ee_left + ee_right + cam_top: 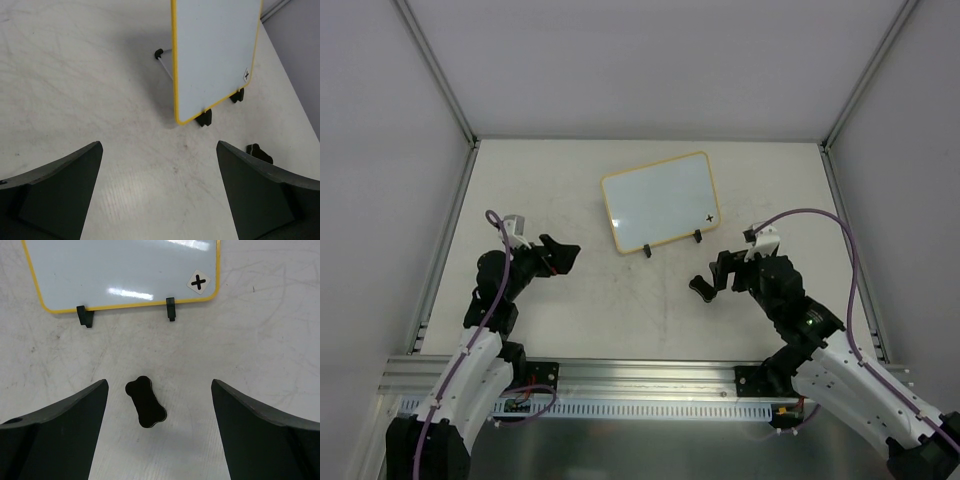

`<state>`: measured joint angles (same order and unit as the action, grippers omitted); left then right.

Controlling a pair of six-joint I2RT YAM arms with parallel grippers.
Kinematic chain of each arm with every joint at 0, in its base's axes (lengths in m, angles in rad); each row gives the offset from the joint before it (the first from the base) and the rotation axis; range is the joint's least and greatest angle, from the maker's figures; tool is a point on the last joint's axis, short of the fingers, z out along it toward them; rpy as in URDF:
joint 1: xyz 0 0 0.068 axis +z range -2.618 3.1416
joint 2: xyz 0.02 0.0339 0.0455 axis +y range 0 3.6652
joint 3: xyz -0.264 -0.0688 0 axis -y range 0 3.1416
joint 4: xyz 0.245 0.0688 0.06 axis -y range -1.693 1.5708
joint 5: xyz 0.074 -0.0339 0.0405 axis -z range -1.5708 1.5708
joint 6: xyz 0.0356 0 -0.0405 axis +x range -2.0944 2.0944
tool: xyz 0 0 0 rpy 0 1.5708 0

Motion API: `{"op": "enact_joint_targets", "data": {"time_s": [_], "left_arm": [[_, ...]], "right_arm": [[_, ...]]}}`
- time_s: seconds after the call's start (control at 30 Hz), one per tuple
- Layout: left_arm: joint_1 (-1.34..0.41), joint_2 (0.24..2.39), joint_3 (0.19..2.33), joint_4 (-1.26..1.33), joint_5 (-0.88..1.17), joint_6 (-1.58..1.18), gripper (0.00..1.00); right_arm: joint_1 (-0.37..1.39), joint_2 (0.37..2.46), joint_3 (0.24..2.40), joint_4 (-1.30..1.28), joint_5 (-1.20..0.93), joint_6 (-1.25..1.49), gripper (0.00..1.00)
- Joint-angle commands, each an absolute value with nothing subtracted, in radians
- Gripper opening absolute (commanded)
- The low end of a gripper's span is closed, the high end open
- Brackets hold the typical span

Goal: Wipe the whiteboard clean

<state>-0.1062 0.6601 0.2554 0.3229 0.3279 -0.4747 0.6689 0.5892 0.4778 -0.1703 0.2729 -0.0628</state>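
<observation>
So the whiteboard [660, 203] sits around the middle of the table [550, 180], a bit toward the far side and turned at a slight angle. It has a yellow rim, and its two little black clip feet [84, 315] are on the edge facing the arms. In the left wrist view it looks propped up on a thin leg behind it. The surface is plain white with a small black cross mark [199, 281] in one corner. The left gripper [159, 145] is wide open, holding nothing, and pointed at the board from off to its left. The right gripper [158, 383] has its fingers spread wide too. A small black bone-shaped eraser [145, 402] lies flat on the table between them, touching neither finger and just short of the board's near edge.
</observation>
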Motion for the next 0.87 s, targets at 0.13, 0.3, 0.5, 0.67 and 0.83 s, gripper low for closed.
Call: {"op": "enact_joint_targets", "data": {"time_s": [0.13,0.3,0.5,0.67,0.83], "left_arm": [[-0.118,0.543,0.227,0.264,0.261,-0.387,0.99],[-0.118,0.574,0.247,0.255,0.262,-0.38,0.99],[-0.118,0.554,0.245,0.242,0.233,-0.38,0.99],[-0.118,0.552,0.247,0.241,0.238,-0.38,0.99],[-0.118,0.551,0.247,0.241,0.247,-0.384,0.99]], "right_arm": [[0.666,0.571,0.469,-0.057,0.293,-0.08,0.89],[0.666,0.584,0.474,-0.057,0.293,-0.08,0.89],[0.666,0.551,0.472,-0.066,0.288,-0.086,0.89],[0.666,0.534,0.474,-0.069,0.269,-0.084,0.91],[0.666,0.551,0.489,-0.081,0.261,-0.075,0.94]]}}
